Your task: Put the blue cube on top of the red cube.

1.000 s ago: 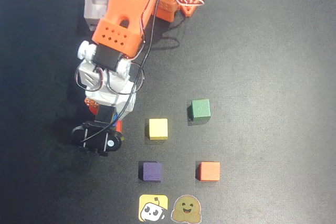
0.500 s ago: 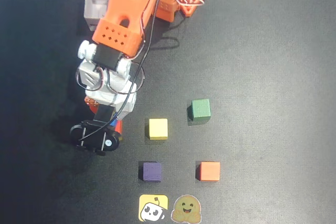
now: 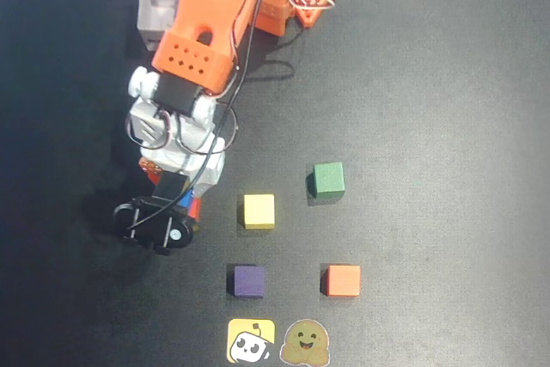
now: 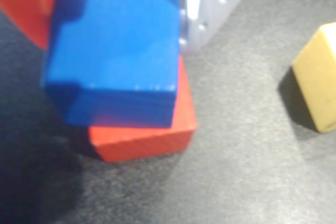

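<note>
In the wrist view the blue cube sits on top of the red cube, turned a little and overhanging its left side. My gripper straddles the blue cube, with the orange finger against its left face and the white finger against its right face. It appears shut on the cube. In the overhead view the arm covers the stack at left centre. Only slivers of the blue cube and the red cube show under the gripper.
On the dark mat lie a yellow cube, also in the wrist view, a green cube, a purple cube and an orange cube. Two stickers sit at the front edge. A white box stands by the arm's base.
</note>
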Robot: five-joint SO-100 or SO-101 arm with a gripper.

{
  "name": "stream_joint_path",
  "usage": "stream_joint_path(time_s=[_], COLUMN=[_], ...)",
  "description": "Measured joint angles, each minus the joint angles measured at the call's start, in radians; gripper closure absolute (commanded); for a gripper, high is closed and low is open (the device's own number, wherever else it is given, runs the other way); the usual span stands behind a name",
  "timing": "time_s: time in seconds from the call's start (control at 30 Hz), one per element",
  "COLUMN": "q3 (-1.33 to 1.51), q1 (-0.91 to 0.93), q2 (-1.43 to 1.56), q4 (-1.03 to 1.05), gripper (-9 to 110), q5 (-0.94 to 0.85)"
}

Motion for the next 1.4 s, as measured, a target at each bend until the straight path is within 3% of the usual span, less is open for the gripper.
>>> stream_joint_path(time_s=[0.73,0.83,1.4], q3=[0.000,0.000,0.031], q1=[-0.003,-0.003,-0.028], q2=[0.000,0.000,0.081], q4=[-0.002,-0.014,-0.017], gripper=[85,78,78], q5=[0.037,0.037,0.095])
